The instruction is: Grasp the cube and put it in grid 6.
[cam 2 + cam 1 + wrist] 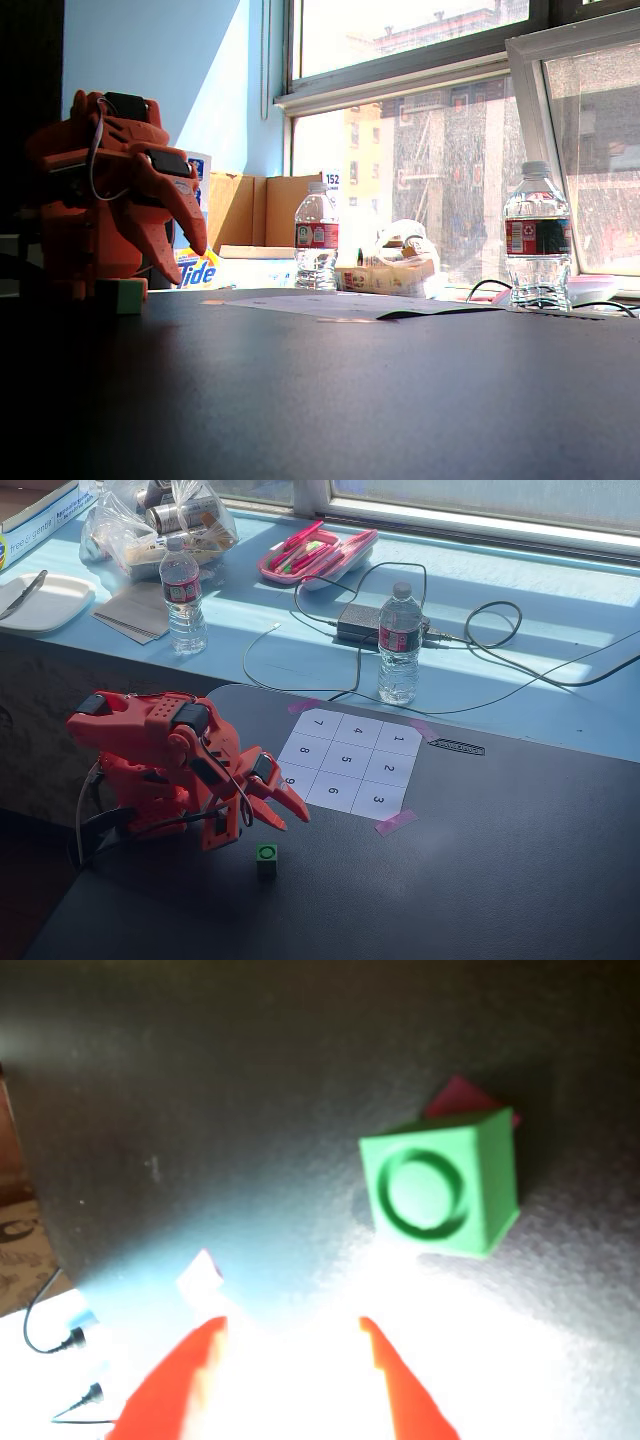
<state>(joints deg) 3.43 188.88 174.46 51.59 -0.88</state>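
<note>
The tiny green cube (266, 858) sits on the dark table just in front of my orange gripper (288, 812). In the wrist view the cube (440, 1190) lies ahead and to the right of my gripper (292, 1326), whose two orange fingers stand apart with nothing between them. In a fixed view from table level the cube (128, 295) rests beside the arm base, below my gripper (192, 240). Grid 6 (333, 791) is a white cell in the near row of the numbered sheet, right of the gripper.
Two water bottles (399, 645) (183, 597) stand behind the sheet, with cables and a black adapter (358, 623) on the blue surface. Pink tape (396, 823) holds the sheet's corner. A plate, a bag and a pink case lie farther back.
</note>
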